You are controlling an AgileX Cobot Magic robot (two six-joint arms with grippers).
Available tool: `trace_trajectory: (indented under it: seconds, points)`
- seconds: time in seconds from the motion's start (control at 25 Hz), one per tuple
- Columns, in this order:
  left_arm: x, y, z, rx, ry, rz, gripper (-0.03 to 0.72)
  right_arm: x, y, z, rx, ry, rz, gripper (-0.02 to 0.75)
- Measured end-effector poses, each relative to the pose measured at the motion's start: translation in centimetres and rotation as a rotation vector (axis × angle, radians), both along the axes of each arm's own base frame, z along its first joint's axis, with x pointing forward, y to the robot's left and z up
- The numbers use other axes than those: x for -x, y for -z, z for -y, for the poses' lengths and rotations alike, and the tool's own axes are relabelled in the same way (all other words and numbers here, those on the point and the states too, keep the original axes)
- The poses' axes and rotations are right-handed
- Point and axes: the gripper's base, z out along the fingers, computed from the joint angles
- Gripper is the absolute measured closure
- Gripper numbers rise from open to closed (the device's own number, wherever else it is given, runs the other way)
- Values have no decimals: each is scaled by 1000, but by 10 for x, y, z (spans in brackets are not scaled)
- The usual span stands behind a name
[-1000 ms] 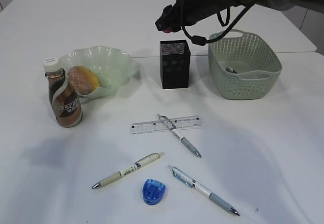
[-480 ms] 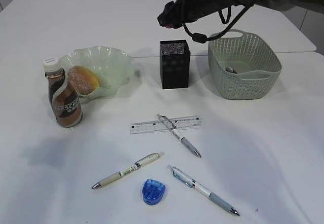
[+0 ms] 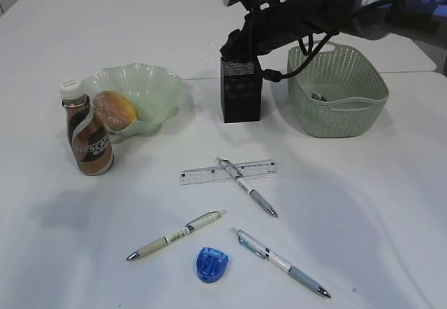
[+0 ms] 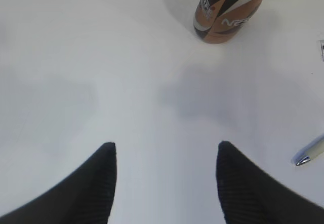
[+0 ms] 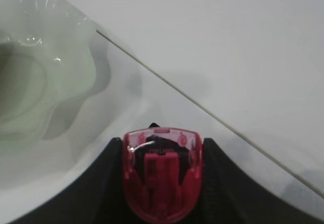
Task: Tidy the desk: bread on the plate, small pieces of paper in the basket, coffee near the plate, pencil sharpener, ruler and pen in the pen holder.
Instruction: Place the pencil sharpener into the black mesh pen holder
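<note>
- While a second ago it hovered higher, the right gripper [image 5: 162, 183], clamped on a translucent red pencil sharpener [image 5: 162, 176], has dropped just over the black square mesh pen holder [image 3: 242, 89].
- Release looks near.
- Left gripper [image 4: 164, 176] hangs open, empty.

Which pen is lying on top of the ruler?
The upper pen, with the clear barrel and grey grip. It lies slantwise across the ruler. The cream pen and the blue-tinted pen lie lower down, straight on the desk.
</note>
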Motion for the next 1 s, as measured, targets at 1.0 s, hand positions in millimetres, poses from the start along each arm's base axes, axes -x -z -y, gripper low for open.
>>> trace_trajectory:
  seconds: [1.0]
  points:
    - [-2,-1,0,-1,-3,21,252,-1,3,15,-32,14,-64,402]
